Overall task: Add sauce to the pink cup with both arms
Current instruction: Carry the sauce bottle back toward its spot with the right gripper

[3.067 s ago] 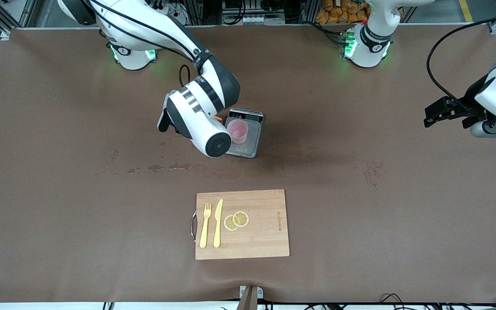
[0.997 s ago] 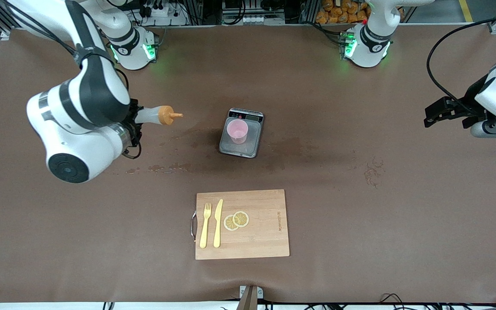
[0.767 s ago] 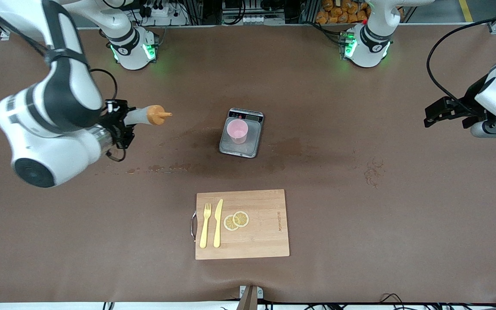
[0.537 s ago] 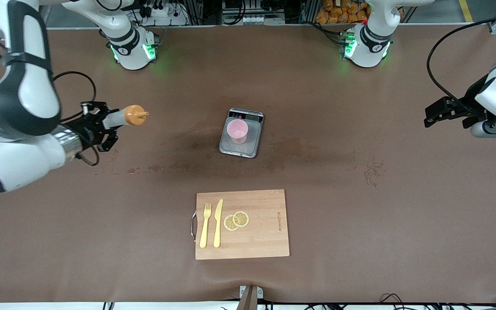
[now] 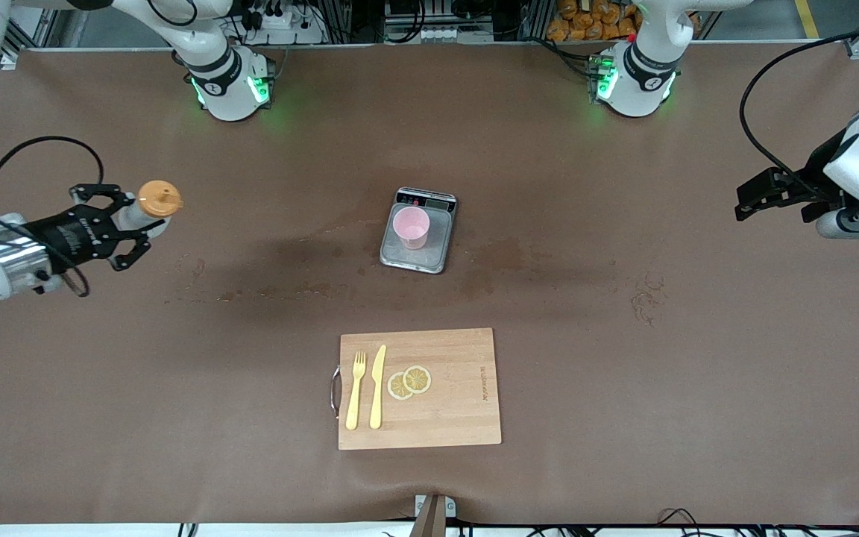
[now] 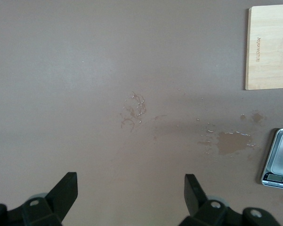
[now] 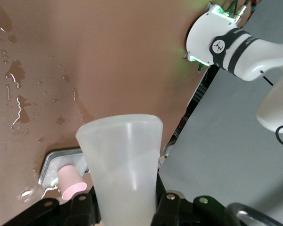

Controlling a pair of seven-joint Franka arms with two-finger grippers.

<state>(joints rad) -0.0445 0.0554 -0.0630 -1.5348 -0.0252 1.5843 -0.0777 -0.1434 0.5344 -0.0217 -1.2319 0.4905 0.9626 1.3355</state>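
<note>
Brown tabletop carries a scale [image 5: 419,230] at centre, with the cup [image 5: 410,227] on it. At 9 o'clock the bottle [image 5: 148,206] is gripped by the right gripper [image 5: 112,224]; setting down seems next. At 3 o'clock the left gripper [image 5: 754,195] waits, fingers wide, empty.

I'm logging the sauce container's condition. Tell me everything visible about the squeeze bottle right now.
The squeeze bottle is small, with a translucent whitish plastic body and an orange nozzle cap. The right gripper is shut on its body and holds it in the air over the right arm's end of the table, well away from the pink cup. Nothing else touches it.
</note>
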